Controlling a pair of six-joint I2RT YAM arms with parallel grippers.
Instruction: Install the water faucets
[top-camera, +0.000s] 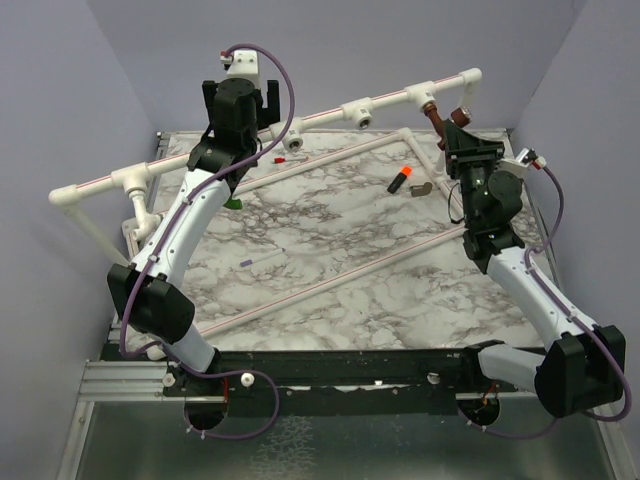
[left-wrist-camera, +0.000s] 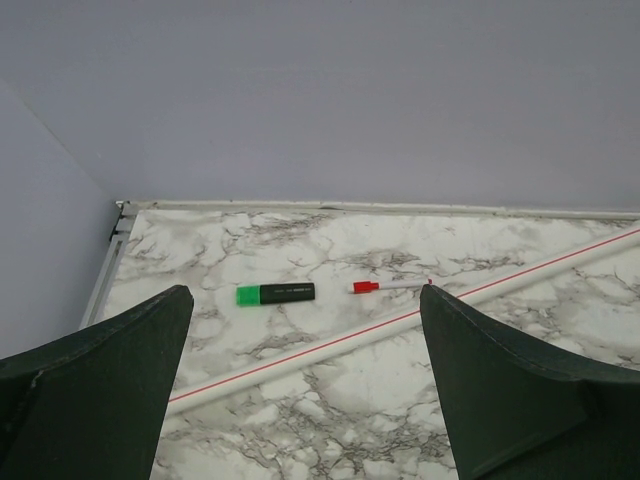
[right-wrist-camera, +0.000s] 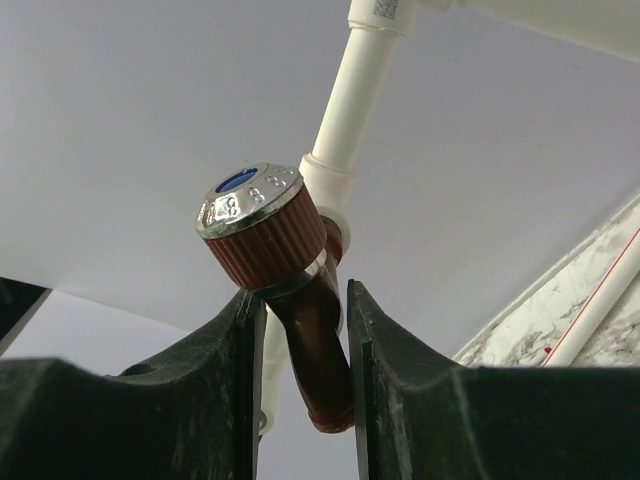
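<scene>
The dark reddish-brown faucet (top-camera: 436, 118) hangs from a tee of the raised white pipe (top-camera: 390, 100) at the back right. In the right wrist view its ribbed knob (right-wrist-camera: 265, 235) sits above my fingers and its spout runs down between them. My right gripper (top-camera: 447, 128) (right-wrist-camera: 303, 292) is shut on that spout. My left gripper (top-camera: 243, 97) (left-wrist-camera: 305, 292) is open wide and empty, held high at the back left. A small green piece (top-camera: 233, 203) shows beside my left forearm, mostly hidden. A white faucet hangs from the left tee of the raised pipe.
An orange-and-black cylinder (top-camera: 400, 182) and a grey-brown bent piece (top-camera: 422, 188) lie at the back right. A green-capped marker (left-wrist-camera: 275, 293) and a red-capped pen (left-wrist-camera: 385, 286) lie behind a red-striped pipe (left-wrist-camera: 400, 322). More pipes cross the marble table (top-camera: 330, 250).
</scene>
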